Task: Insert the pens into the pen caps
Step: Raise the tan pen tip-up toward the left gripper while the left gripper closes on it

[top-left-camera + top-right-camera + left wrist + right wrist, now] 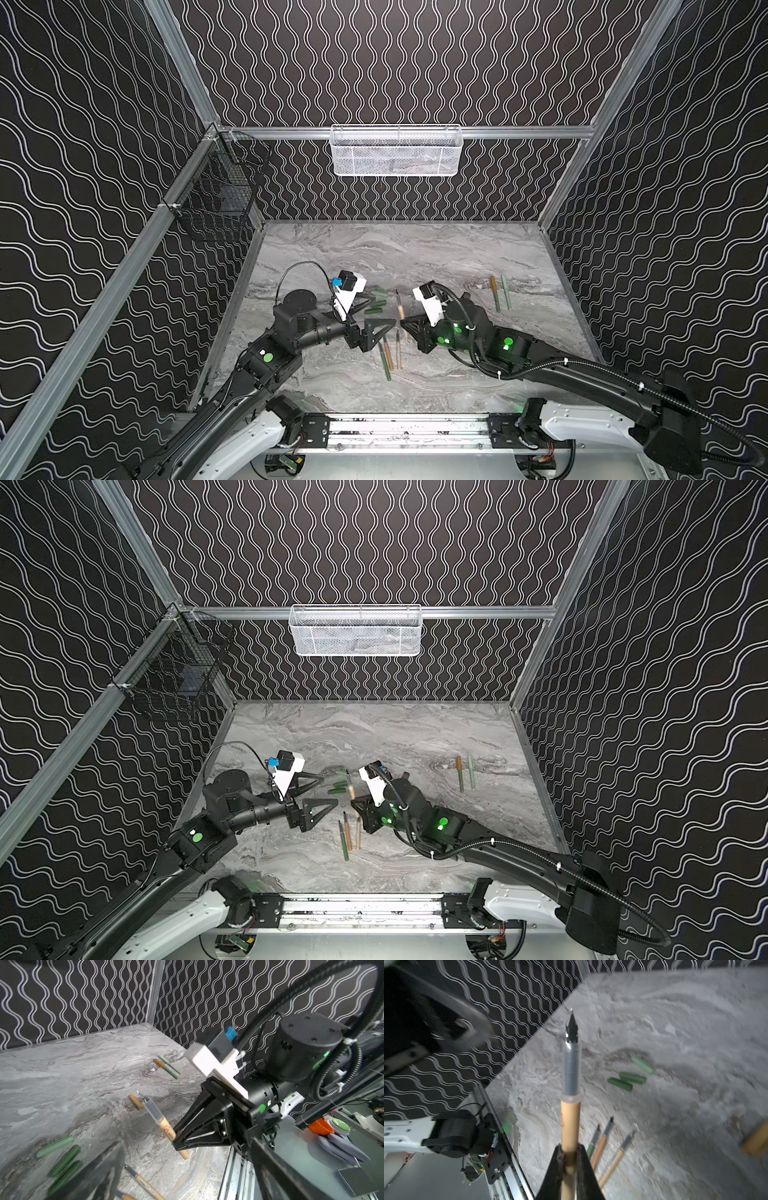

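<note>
so the right pincer grips the tan pen nib-away — loose tan cap sits beyond it from the wide-open left pincer

Top views: stereo pair, high above front edge, angled down toward black wavy-lined back wall, distant; both cover whole grey marbled table. Left wrist view: close, low, facing right gripper. Right wrist view: close, sighting along tan dark-tipped pen. Wrist views share green stubby pen caps.
</note>
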`<state>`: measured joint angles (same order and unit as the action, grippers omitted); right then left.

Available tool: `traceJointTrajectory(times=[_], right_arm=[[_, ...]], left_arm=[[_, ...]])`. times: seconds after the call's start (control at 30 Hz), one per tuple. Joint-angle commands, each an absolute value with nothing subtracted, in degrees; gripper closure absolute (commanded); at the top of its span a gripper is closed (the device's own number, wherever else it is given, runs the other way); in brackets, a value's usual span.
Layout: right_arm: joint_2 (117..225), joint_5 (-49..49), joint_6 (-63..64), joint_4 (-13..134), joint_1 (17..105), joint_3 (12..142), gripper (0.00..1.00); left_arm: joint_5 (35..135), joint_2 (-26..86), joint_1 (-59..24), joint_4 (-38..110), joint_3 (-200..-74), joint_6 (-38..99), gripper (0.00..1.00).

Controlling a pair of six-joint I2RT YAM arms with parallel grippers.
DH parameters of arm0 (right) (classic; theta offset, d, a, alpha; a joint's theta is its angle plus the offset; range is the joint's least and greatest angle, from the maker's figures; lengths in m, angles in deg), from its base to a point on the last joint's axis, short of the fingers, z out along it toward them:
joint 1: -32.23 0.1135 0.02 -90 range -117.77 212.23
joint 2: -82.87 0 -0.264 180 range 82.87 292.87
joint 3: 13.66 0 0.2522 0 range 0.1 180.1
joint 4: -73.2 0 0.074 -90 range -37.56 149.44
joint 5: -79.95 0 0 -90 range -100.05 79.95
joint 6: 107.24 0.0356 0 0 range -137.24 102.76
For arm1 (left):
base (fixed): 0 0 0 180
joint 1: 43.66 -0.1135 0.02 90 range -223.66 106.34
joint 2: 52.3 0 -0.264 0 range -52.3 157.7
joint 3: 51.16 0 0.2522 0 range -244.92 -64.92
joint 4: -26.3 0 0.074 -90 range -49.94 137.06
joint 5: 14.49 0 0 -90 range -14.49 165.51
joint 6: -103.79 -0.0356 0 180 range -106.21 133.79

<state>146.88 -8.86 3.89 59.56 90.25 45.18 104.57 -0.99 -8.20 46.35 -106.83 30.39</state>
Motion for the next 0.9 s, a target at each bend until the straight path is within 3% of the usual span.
traceJointTrajectory(times=[0.0, 0.43, 0.53, 0.73, 0.87], right_arm=[[146.3, -3.6, 0.2, 69.5, 90.2, 45.2, 0.92], [143.2, 5.3, -1.6, 78.7, 90.2, 41.9, 0.93], [142.7, 5.7, -1.6, 79.6, 90.2, 41.2, 0.93], [141.7, 8.0, -2.6, 82.1, 90.3, 39.9, 0.93], [141.1, 9.2, -3.5, 84.1, 90.3, 38.6, 0.93]], left_arm=[[107.3, -0.8, -8.2, 40.4, -106.0, 32.6, 0.04], [109.6, 1.4, -8.2, 34.6, -104.8, 34.7, 0.11], [110.6, 2.0, -8.1, 33.7, -104.9, 34.8, 0.2], [113.7, 3.5, -8.2, 30.9, -104.9, 36.0, 0.48], [115.1, 3.4, -8.2, 29.0, -104.5, 36.6, 0.58]])
